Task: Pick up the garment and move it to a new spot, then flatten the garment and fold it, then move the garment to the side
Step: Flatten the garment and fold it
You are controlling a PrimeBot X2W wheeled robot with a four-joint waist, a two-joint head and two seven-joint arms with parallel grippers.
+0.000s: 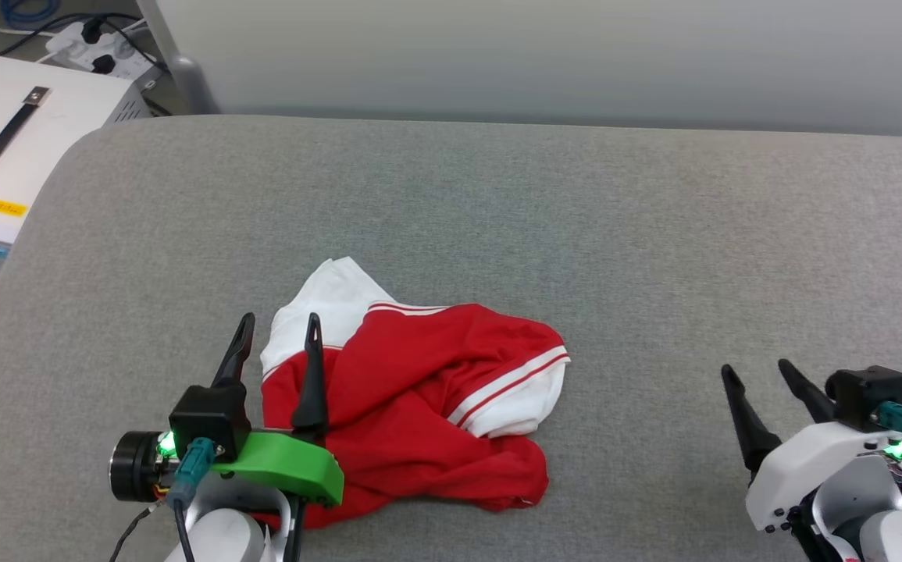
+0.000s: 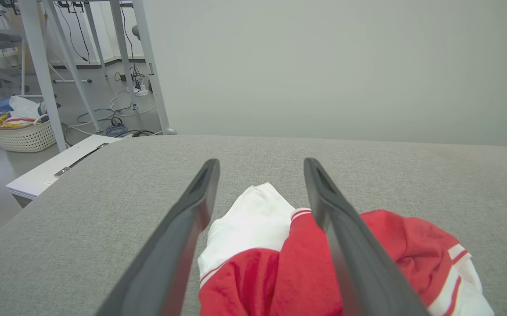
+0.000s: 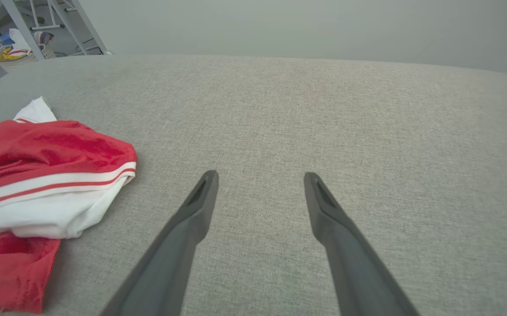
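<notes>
- Garment, a red fabric T-shirt with white short sleeves and red-and-white striped trim, lies crumpled in a heap on the grey fabric-covered table, toward its near left. No lettering shows.
- We see the left gripper with its two long dark fingers spread apart and nothing clamped. It sits at the heap's left edge, one finger overlapping the red cloth in the head view (touching or just above, we cannot tell).
- Right gripper also has its fingers apart and holds nothing. It is over bare table, well apart from the heap and to its right.
- Key relation, as we judge it: the garment lies ahead of and under the left gripper, and off to the left of the right gripper, so the left arm is nearer for a grasp.
- The heap's long axis runs from the far-left white sleeve to the near-right red hem.
- Left wrist view puts that sleeve between the spread fingers, which the head view does not settle. It also shows a white woven basket on the floor.
- Right wrist view shows the other striped sleeve folded over the heap's right side.
- We judge flattening not yet begun.
</notes>
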